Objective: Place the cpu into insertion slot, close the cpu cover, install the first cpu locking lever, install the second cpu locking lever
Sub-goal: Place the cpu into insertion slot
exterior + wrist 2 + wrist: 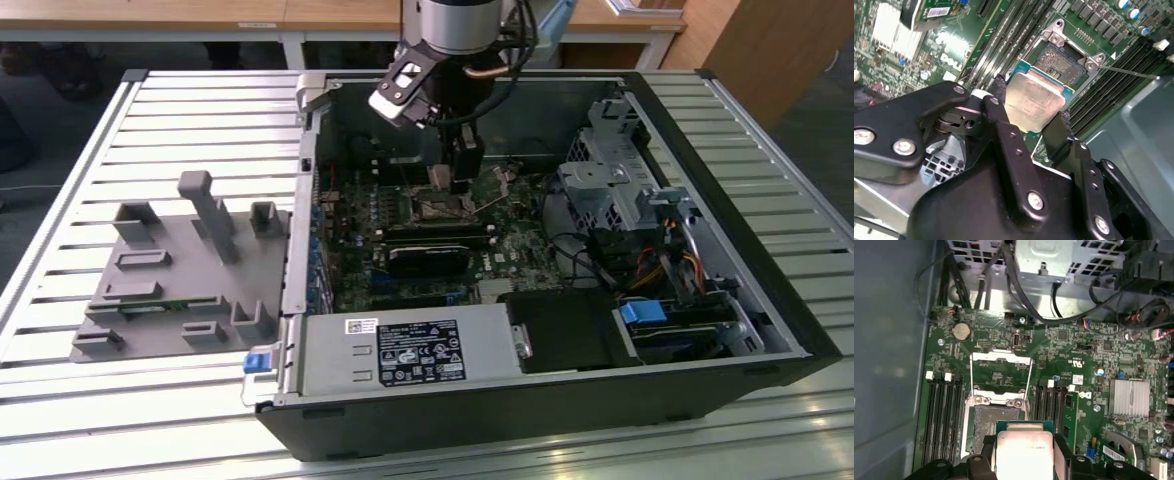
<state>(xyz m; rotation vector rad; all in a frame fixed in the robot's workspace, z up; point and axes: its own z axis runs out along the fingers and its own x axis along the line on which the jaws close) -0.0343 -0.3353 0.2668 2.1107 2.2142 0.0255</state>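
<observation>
Gripping the cpu (pixel 1035 99) by two opposite edges, the tool (pixel 1030 104) is hovering just short of the open insertion slot (pixel 1061 60), with the cpu cover (pixel 1001 356) standing raised beyond it. Placement is underway, I judge; seating is calling for squaring chip to socket.

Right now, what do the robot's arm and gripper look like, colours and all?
The arm has a silver-grey cylindrical wrist, with dark cables beside it and a white-and-black block mounted on its side. The gripper is matte black: two flat, angular fingers with ribbed tips, hinged on black links and fastened with silver screws.
</observation>
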